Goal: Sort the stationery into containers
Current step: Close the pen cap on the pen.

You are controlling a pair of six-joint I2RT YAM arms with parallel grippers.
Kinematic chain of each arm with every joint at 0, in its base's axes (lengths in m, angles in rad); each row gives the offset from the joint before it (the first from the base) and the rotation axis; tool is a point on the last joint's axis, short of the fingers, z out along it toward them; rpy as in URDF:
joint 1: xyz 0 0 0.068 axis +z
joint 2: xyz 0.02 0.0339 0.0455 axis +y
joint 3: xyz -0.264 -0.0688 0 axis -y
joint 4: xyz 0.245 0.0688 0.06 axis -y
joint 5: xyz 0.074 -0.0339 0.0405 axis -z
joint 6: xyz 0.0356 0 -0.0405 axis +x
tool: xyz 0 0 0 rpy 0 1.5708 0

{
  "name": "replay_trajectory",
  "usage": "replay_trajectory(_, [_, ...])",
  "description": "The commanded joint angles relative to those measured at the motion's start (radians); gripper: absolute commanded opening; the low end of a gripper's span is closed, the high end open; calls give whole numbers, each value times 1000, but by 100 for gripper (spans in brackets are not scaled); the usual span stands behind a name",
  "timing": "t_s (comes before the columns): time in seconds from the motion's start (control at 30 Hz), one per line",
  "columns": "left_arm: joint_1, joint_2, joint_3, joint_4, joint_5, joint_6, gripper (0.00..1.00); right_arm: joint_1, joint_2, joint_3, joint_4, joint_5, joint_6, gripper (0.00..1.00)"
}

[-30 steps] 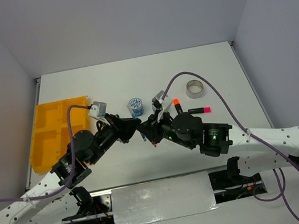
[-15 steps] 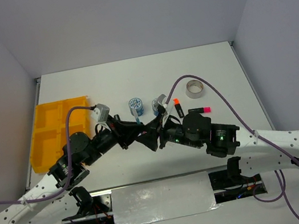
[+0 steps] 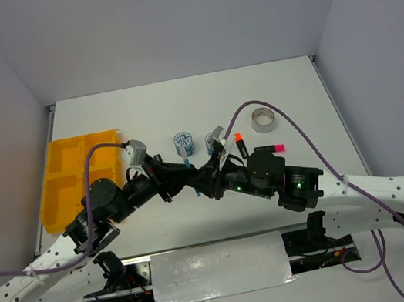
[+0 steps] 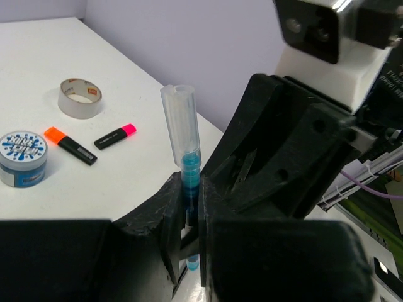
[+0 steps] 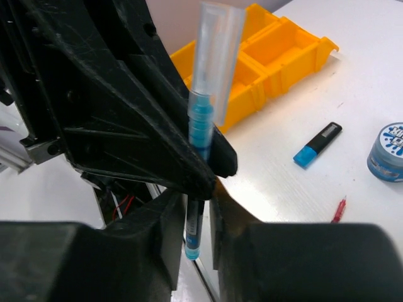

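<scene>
Presently the blue pen (image 4: 189, 170), judged light, rigid and slick, sits clear of the desk (image 3: 294, 95), clamped at its barrel, the soundest hold, by the left gripper (image 4: 189, 217); right gripper (image 5: 196, 217) straddles it, closure indeterminable.

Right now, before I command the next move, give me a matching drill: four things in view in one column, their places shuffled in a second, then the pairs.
Things
1. blue pen
2. tape ring
3. pink-ended highlighter
4. yellow tray

Places
A. at the far left of the table
B. lying flat beside the orange-ended highlighter
C. upright, clamped in the left gripper
D. lying on the table just beyond the two highlighters

Pairs: 1-C, 2-D, 3-B, 4-A
</scene>
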Motion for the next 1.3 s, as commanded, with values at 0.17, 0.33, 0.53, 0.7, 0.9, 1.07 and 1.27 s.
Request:
replay_trajectory(0.17, [-7, -10, 15, 69, 74, 14, 3, -11, 3, -11, 101, 8, 5, 9])
replay_trajectory(0.33, [-6, 4, 25, 53, 85, 23, 22, -11, 6, -4, 88, 62, 35, 0])
replay_trajectory(0.53, [-7, -2, 39, 7, 34, 31, 68, -11, 6, -2, 67, 83, 50, 0])
replay_trajectory(0.7, [-7, -19, 106, -48, -31, 37, 85, -10, 3, -11, 67, 74, 55, 0])
replay_trajectory(0.9, [-6, 36, 183, -150, -128, 70, 89, -10, -12, -13, 62, 63, 53, 0])
replay_trajectory(1.07, [-6, 47, 197, -150, -177, 71, 86, -10, 0, -2, 38, 68, 47, 0])
replay_trajectory(1.27, [-7, 50, 243, -165, -211, 86, 79, -10, 6, -1, 30, 63, 52, 0])
